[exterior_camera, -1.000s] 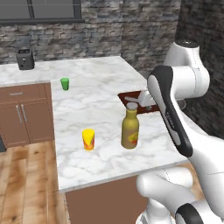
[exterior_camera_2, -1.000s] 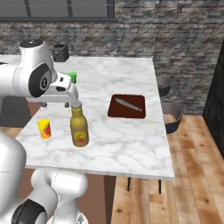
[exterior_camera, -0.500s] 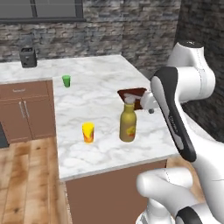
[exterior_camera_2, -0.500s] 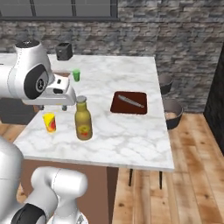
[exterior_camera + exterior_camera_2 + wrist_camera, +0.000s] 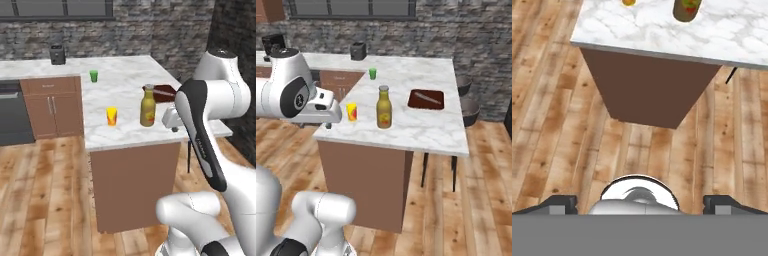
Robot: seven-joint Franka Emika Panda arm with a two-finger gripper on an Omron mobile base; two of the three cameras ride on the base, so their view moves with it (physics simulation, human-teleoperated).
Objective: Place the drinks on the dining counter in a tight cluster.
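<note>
Marble dining counter (image 5: pixel 125 82) on brown base, brick wall behind. Mustard-amber bottle (image 5: pixel 147 106) stands upright near its front edge; small yellow cup (image 5: pixel 112 116) at its 9 o'clock, green cup (image 5: pixel 93 76) well apart toward 11. Gripper (image 5: pixel 640 202) hangs off the counter's near edge, fingers spread fully wide, holding and touching nothing.

You see gripper (image 5: pixel 639 202) over floor (image 5: pixel 557 125), short of dining counter (image 5: pixel 652 30) near edge. Ahead of it on counter: bottle (image 5: pixel 384 107), cup (image 5: pixel 351 112) just left of bottle. Farther ahead, small cup (image 5: pixel 372 73). Ahead and right of bottle, cutting board (image 5: pixel 426 98) with knife (image 5: pixel 427 97) on it. Stools (image 5: pixel 468 102) beyond counter's right side.
</note>
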